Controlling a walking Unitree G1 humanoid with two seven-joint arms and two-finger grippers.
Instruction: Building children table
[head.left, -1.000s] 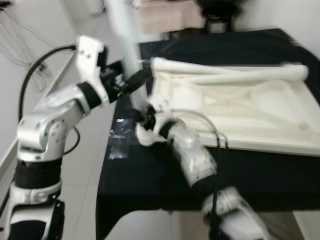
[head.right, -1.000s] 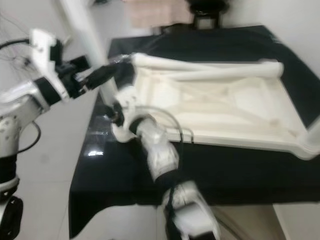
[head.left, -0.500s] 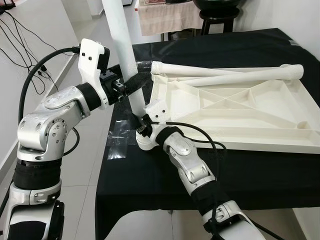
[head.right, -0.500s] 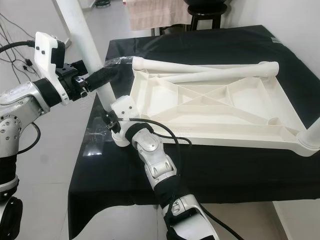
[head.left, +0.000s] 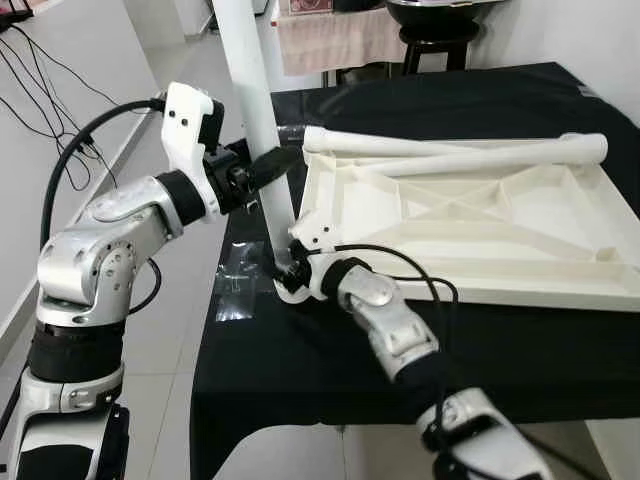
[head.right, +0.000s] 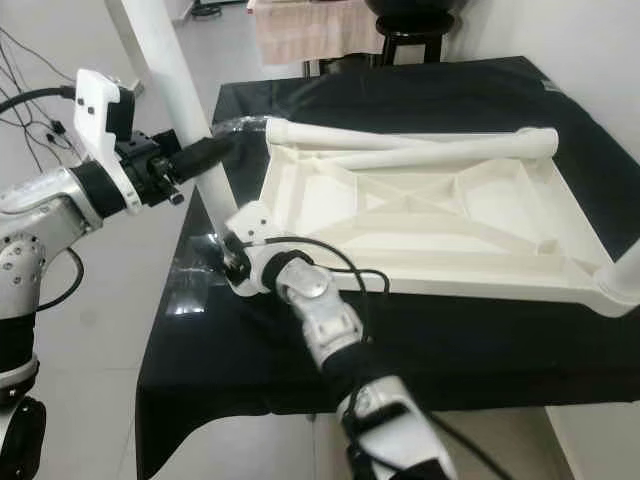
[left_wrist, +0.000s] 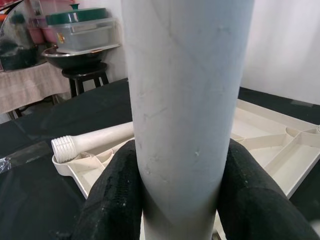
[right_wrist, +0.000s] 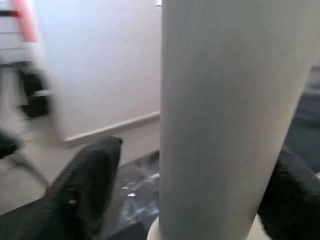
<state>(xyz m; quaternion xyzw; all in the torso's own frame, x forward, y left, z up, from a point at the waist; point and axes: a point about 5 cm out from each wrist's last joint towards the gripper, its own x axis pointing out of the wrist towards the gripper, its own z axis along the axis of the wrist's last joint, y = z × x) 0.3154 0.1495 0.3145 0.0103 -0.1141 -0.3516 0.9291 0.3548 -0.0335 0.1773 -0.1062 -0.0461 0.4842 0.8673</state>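
A white table top (head.left: 470, 220) lies upside down on the black-covered table (head.left: 330, 350). A white leg (head.left: 255, 110) stands upright at its near left corner. My left gripper (head.left: 272, 168) is shut on this leg at mid height; in the left wrist view its black fingers (left_wrist: 112, 200) press both sides of the leg (left_wrist: 180, 100). My right gripper (head.left: 284, 270) is open at the leg's base, its fingers (right_wrist: 90, 185) straddling the leg (right_wrist: 225, 110) with a gap on one side. Two more white legs (head.left: 470, 155) lie along the top's far edge.
Crumpled clear plastic (head.left: 235, 278) lies on the cloth near the table's left edge. Tiled floor (head.left: 150, 60) and cables run along the left. A dark stool (head.left: 440, 40) with a pot stands behind the table. A white wall closes the right.
The view was blurred a second ago and has steadied. My right elbow has swung right while its gripper stays at the leg's base. The left gripper keeps its hold.
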